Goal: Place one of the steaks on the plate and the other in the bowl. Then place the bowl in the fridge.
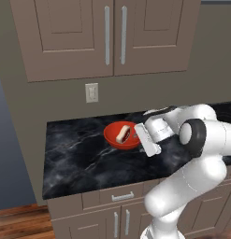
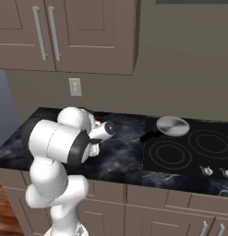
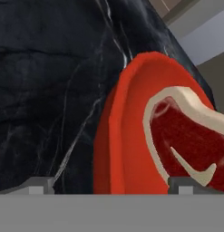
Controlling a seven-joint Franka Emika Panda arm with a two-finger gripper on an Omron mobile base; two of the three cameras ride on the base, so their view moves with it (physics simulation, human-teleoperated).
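- On the black marble surface (image 1: pixel 79 154), left of centre, sits the bowl (image 1: pixel 112 139), with one steak (image 1: pixel 122 133) lying inside it, leaning toward one wall.
- Bowl judged rigid, glossy and probably slick; shallow wall, so the near rim (image 3: pixel 114 136) looks like the best place to pinch, one finger inside, one outside. Keep it level or the steak may slide.
- Steak looks soft and floppy, light; no need to touch it for the fridge step.
- Gripper (image 1: pixel 146 139) hovers just beside the bowl's right edge; fingers spread wide, the bowl's rim between them, with fingertips (image 3: pixel 185 185) near the rim in the hand view.
- Count: one bowl, one steak visible, one frying pan (image 2: pixel 171 126) on the stove (image 2: pixel 189 150) well to the right, one wall socket (image 1: pixel 91 92), upper cabinets (image 1: pixel 107 32) above.
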